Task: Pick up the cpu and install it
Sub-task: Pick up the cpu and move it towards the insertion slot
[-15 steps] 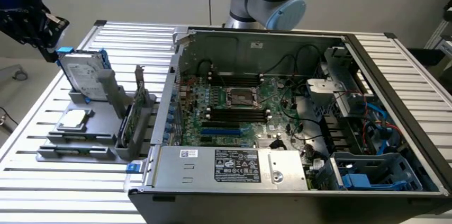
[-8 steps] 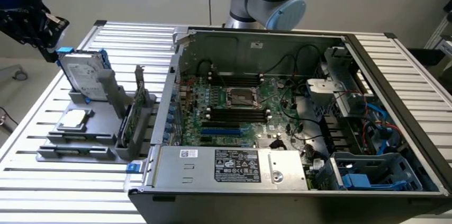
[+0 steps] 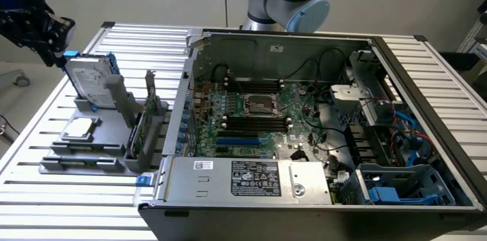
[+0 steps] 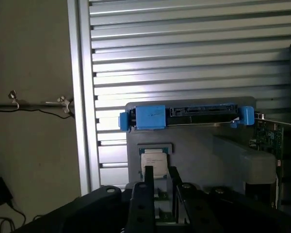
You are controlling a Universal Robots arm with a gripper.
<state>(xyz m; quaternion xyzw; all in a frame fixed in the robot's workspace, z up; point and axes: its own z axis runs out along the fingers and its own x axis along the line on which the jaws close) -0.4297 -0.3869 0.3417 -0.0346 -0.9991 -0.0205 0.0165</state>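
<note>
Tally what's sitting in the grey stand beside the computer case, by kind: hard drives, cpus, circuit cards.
hard drive: 1
cpu: 1
circuit card: 1
Total: 3

In the left of the exterior view, the cpu (image 3: 80, 129) lies flat on a holder (image 3: 106, 140), the hard drive (image 3: 90, 81) upright behind it; the computer case (image 3: 304, 44) stands to their right, the socket (image 3: 259, 104) inside on its motherboard (image 3: 300, 124).
</note>
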